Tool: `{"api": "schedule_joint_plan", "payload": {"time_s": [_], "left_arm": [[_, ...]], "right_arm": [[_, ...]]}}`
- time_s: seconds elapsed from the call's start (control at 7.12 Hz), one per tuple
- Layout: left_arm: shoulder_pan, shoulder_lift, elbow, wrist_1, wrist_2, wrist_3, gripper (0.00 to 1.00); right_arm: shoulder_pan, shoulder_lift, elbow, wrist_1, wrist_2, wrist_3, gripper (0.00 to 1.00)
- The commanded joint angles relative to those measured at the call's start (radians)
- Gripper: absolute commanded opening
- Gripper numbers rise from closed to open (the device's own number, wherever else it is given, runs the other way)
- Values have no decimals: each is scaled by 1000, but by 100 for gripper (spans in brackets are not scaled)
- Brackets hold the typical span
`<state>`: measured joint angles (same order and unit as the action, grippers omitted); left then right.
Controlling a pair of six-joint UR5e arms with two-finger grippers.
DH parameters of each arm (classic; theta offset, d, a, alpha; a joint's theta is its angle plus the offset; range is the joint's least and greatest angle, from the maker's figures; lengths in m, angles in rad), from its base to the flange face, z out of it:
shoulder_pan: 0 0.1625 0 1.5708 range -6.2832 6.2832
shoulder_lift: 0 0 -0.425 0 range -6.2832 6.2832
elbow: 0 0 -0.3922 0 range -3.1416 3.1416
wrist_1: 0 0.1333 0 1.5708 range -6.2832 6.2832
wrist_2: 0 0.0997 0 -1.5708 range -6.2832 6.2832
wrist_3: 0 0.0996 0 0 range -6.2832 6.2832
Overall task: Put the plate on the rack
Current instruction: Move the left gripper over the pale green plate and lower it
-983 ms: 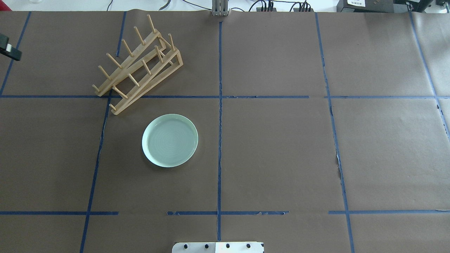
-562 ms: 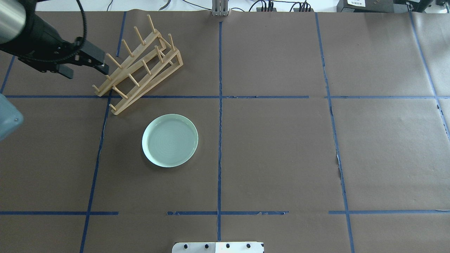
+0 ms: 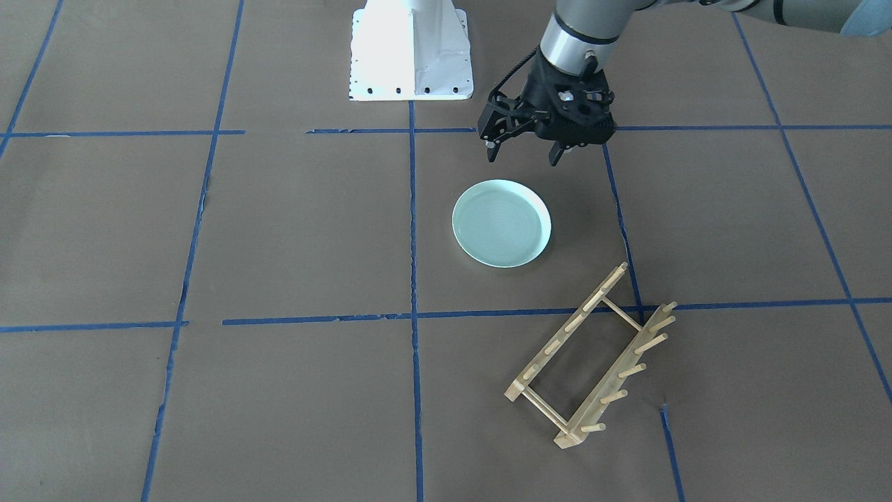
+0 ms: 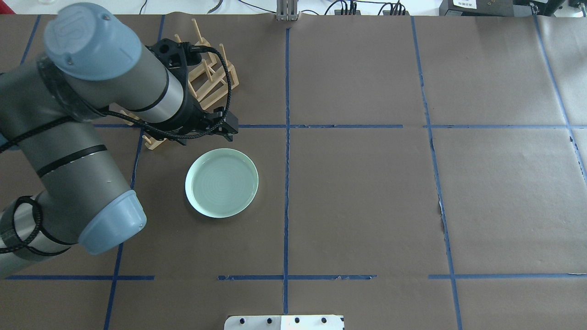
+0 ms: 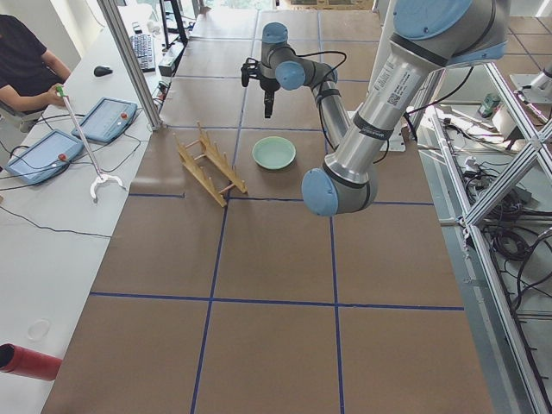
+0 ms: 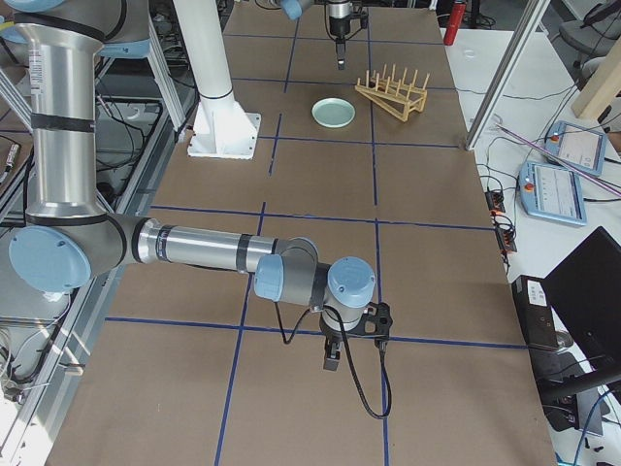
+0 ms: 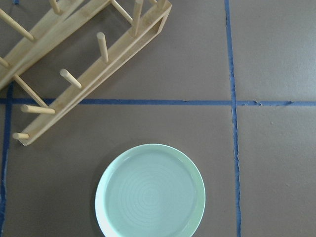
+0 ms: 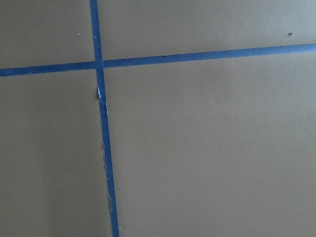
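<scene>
Swung in from the table's left edge since a second ago: left gripper [image 3: 524,152], now hovering high, close to over the round pale mint-green plate [image 3: 502,223]. Plate and small light wooden peg rack [image 3: 592,362] unmoved.

Jaws spread wide, empty, tips pointing down, well clear of the brown paper table cover [image 3: 279,230]. Plate flat on the paper, rim up, near the rack but apart from it. Rack standing pegs up, askew to the blue tape lines [image 3: 412,230].

Right gripper [image 6: 355,346] well above the far table end; spread wide.

Risks, as judged:
- slip or tilt on lifting, from too shallow a bite on the low rim
- shove of plate toward rack, from an off-centre descent

Wrist near vertical, forearm passing over the rack in the overhead view.
</scene>
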<state>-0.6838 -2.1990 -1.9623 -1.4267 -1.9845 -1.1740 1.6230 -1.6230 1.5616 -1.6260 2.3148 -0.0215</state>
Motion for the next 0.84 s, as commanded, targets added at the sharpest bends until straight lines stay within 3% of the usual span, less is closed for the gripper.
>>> {"api": "schedule_joint_plan", "payload": {"time_s": [0.0, 0.14, 0.42, 0.7], "left_arm": [[108, -24, 86, -30, 160, -27, 100], [191, -53, 159, -56, 224, -44, 100], [201, -60, 320, -211, 248, -75, 100], [230, -62, 348, -232, 254, -101, 100]], "right_arm": [[0, 0, 0, 0, 0, 0, 100], [0, 0, 0, 0, 0, 0, 100], [0, 0, 0, 0, 0, -2, 100], [0, 0, 0, 0, 0, 0, 100]]}}
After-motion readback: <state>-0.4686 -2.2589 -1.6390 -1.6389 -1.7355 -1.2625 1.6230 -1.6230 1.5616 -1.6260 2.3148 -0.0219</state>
